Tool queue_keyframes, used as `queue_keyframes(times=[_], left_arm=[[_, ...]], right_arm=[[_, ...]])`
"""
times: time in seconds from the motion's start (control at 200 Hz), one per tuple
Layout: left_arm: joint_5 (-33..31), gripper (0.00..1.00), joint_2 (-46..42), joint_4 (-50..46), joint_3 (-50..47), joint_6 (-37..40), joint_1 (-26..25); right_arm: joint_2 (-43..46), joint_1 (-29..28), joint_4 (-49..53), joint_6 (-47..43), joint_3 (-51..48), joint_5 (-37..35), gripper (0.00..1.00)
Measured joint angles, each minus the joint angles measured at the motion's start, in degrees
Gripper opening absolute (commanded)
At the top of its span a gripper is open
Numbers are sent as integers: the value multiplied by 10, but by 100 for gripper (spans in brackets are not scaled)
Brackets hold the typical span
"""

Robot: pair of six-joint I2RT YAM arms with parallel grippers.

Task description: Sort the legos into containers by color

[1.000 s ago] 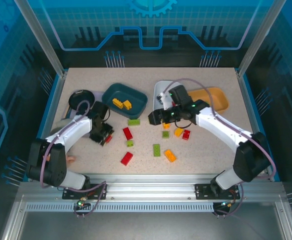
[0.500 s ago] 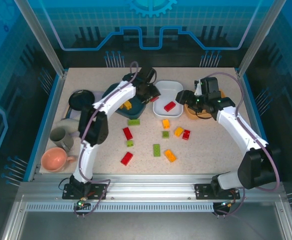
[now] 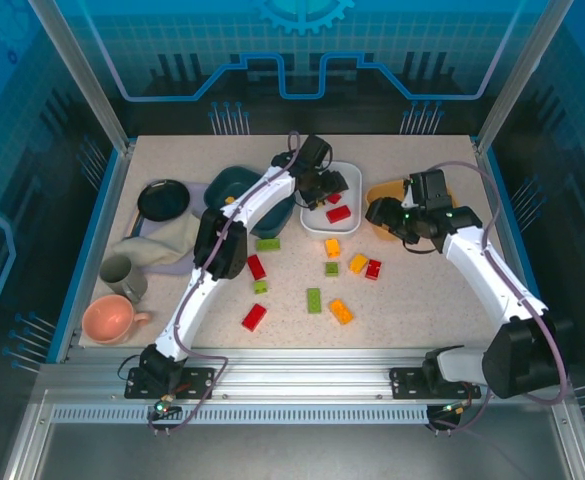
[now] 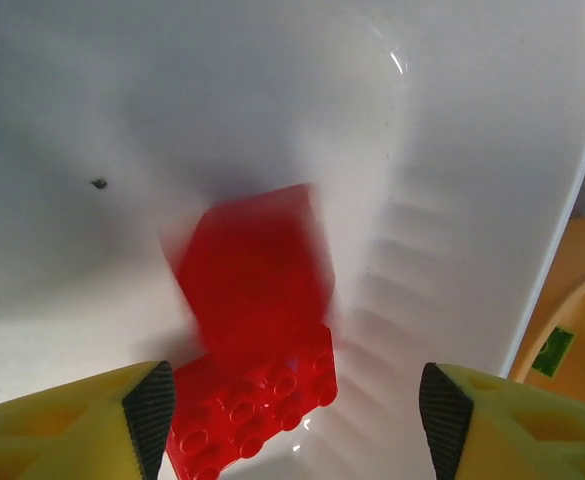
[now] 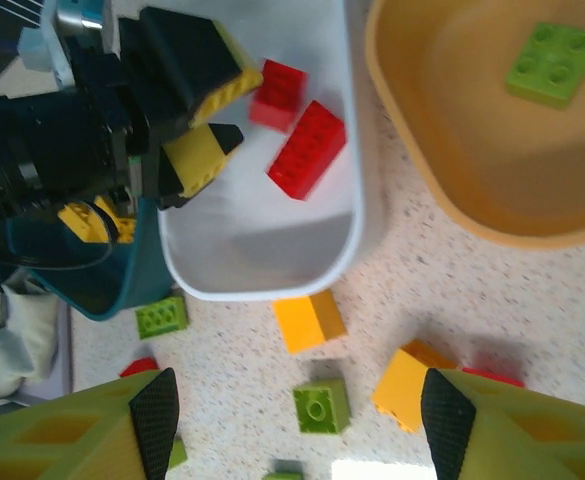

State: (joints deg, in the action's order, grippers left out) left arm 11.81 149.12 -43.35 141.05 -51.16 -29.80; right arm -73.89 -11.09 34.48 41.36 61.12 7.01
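Two red legos [image 5: 308, 148] now lie in the white tray [image 5: 262, 235] below the left fingers [image 4: 294, 410], which just let go; right fingers [image 5: 299, 420] spread, empty, so red sorting advances.

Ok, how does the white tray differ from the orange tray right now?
Contents: the white tray has two red bricks in it, the orange tray one green brick. Colour: the white tray is plain white, the orange tray yellow-orange. Position: from above, the white tray lies left of the orange tray. Both are shallow with rounded corners, side by side.
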Motion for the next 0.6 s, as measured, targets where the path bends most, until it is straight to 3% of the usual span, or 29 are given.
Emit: queue_keyframes(times=[0.295,0.44,0.6], left_arm=[[9,76,-54,0,-12,2,0],[-14,75,-209,-3,-122,7,2],[-49,76,-438,17,-322,11,16]], right_arm=[[24,-3,111,-28,-41,-51,65],[35,-44,137,-49,-44,-78,65],[12,-142,138,-80,-26,-101,67]])
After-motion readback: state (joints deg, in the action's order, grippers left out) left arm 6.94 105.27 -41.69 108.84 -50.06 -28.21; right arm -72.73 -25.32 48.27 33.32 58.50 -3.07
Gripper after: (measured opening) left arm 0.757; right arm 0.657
